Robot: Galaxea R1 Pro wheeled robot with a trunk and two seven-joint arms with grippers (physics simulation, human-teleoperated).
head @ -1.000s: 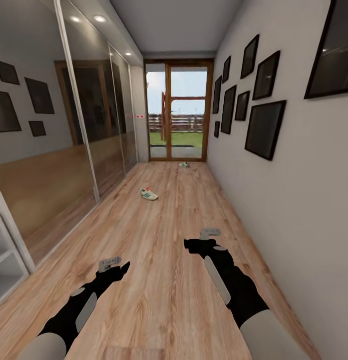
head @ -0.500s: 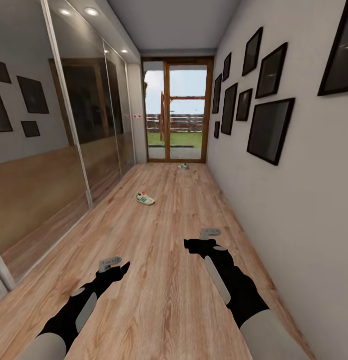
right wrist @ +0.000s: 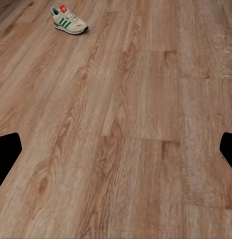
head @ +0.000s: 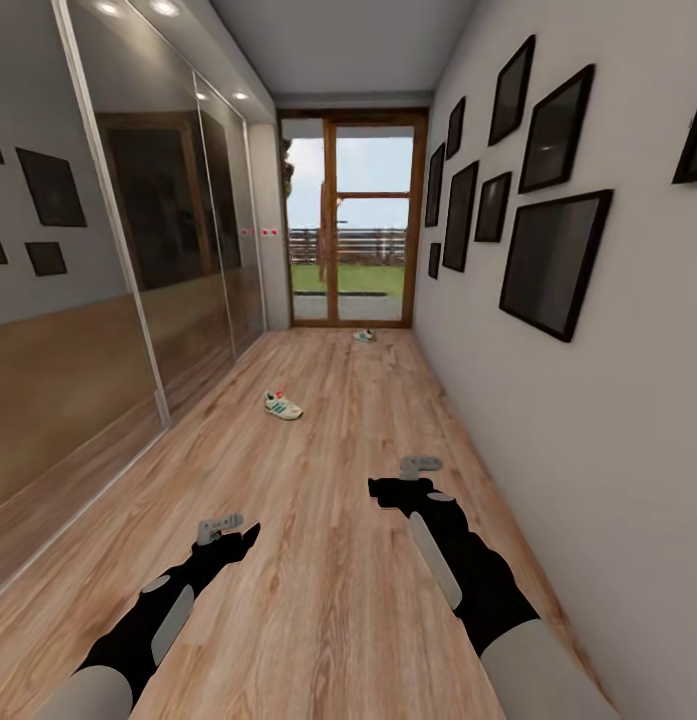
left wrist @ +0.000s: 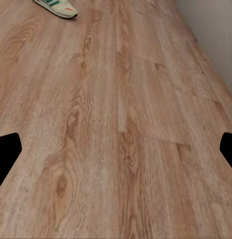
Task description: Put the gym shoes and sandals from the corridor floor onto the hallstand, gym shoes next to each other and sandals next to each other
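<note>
One gym shoe (head: 282,405), white with green stripes and a red-orange tongue, lies on the corridor floor (head: 328,600) ahead and slightly left. It also appears in the left wrist view (left wrist: 56,7) and the right wrist view (right wrist: 69,22). The second gym shoe (head: 364,336) lies far off by the glass door. My left gripper (head: 220,524) and right gripper (head: 420,464) hover low over bare planks, well short of the nearer shoe. Both are open and empty, with fingertips (left wrist: 6,154) (right wrist: 6,152) wide apart. The sandals and the hallstand are out of view.
Mirrored sliding doors (head: 108,300) line the left wall. The right wall (head: 608,430) carries several dark framed pictures. A wood-framed glass door (head: 350,220) closes the far end of the corridor. The planks run between the two walls up to that door.
The camera has moved along the corridor: the white shelf unit at the left edge has slid out of view and the walls have shifted. Both arms keep the same pose.
</note>
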